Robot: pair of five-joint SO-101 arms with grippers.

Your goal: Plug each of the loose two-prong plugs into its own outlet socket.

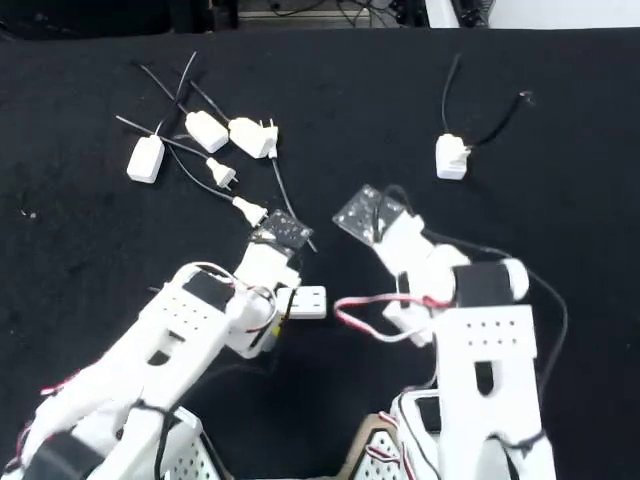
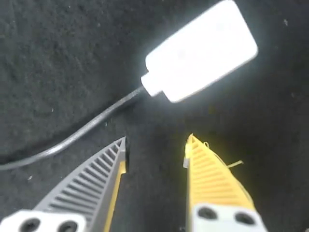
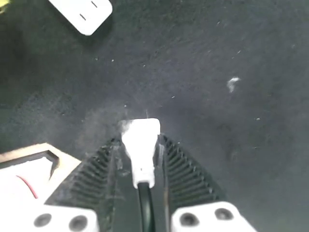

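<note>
A white outlet socket [image 1: 306, 302] lies on the black table between the two arms. In the left wrist view this socket [image 2: 200, 53] has a dark cord leaving one end. My left gripper [image 2: 155, 142] is open just short of it, nothing between its grey and yellow fingers. My right gripper [image 3: 140, 140] is shut on a small white two-prong plug [image 3: 141, 142], whose black cord runs back between the fingers. The plug hangs low over bare cloth. The socket's slotted face [image 3: 79, 12] lies farther off in the right wrist view.
Several loose white plugs and adapters with black cords lie at the far left [image 1: 207, 130], one plug [image 1: 250, 210] near the left arm. Another white plug [image 1: 452, 157] sits at the far right. A wooden base corner [image 3: 29, 154] is beside the right gripper.
</note>
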